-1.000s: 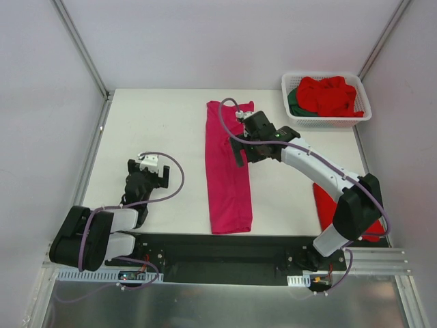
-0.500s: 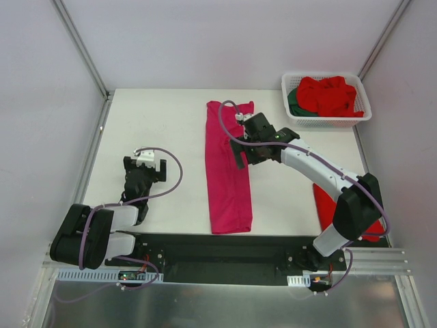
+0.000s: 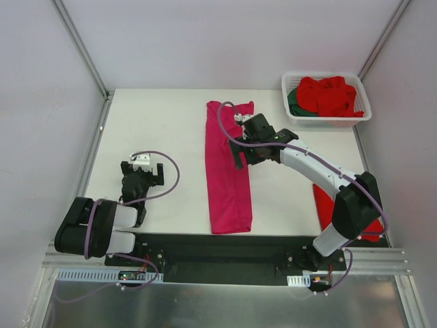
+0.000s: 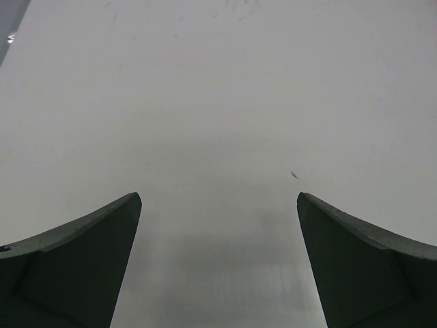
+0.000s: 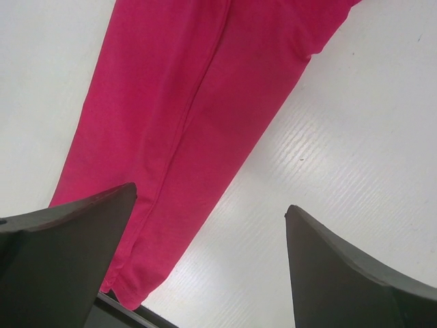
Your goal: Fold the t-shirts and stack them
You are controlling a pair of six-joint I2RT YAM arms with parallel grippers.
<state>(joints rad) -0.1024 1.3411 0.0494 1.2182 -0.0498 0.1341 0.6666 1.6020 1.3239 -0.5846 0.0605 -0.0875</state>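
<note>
Your white table [image 3: 157,123] sits between pale walls. At its centre the magenta t-shirt [image 3: 222,184] lies as a long strip running twelve to six, probably ready for a crosswise fold. Your right gripper [image 3: 240,158] hovers over the strip's right edge, jaws wide and empty. Your left gripper [image 3: 142,169] hangs at eight o'clock, equally wide. At two o'clock, the basket [image 3: 328,121] holds red t-shirts [image 3: 331,94] and a green t-shirt [image 3: 295,102].

High rear overhead view; two close downward wrist views; pink t-shirt [image 3: 227,181] common to overhead and right.
</note>
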